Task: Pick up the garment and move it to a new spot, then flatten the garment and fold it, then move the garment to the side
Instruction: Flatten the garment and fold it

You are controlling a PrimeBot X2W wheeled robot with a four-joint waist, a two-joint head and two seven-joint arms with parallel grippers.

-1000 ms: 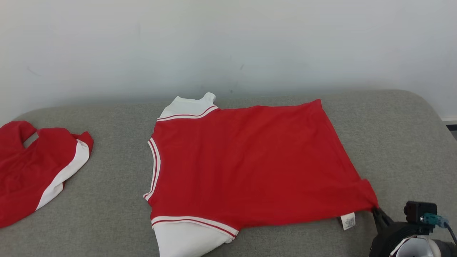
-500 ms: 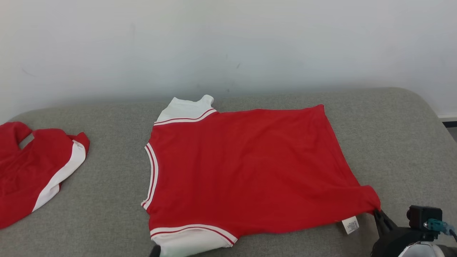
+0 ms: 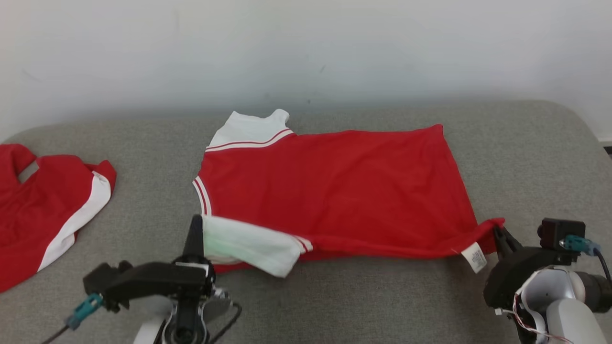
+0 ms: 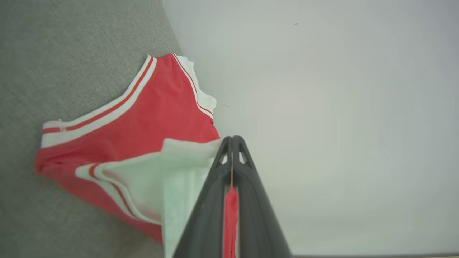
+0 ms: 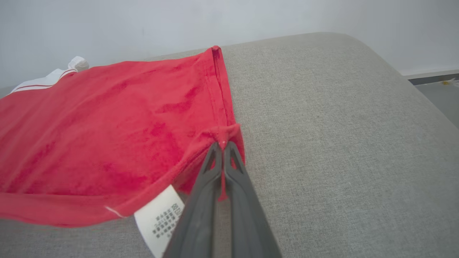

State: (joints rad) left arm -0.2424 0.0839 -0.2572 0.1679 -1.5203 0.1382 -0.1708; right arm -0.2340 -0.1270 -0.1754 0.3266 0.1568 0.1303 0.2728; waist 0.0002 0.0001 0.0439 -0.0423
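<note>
A red garment (image 3: 334,186) with white, red-striped sleeves lies spread across the grey cushion, neckline to the left and hem to the right. My left gripper (image 3: 196,224) is shut on its near shoulder edge (image 4: 231,200), and the white near sleeve (image 3: 248,243) hangs folded over from that grip. At the lower right, my right gripper (image 3: 497,232) is shut on the near hem corner (image 5: 224,138), lifted a little off the cushion. A white care label (image 3: 474,256) dangles beside it. The far sleeve (image 3: 251,131) rests flat by the wall.
A second red and white garment (image 3: 43,210) lies at the cushion's left end. The grey cushion (image 3: 540,157) runs up to a pale wall (image 3: 306,48) behind and rounds off at the right, where floor (image 5: 441,96) shows.
Both grippers have lifted the garment's near edge and carried it away from me, so the near sleeve now flops over. The left gripper has come into view. The camera also shifted.
</note>
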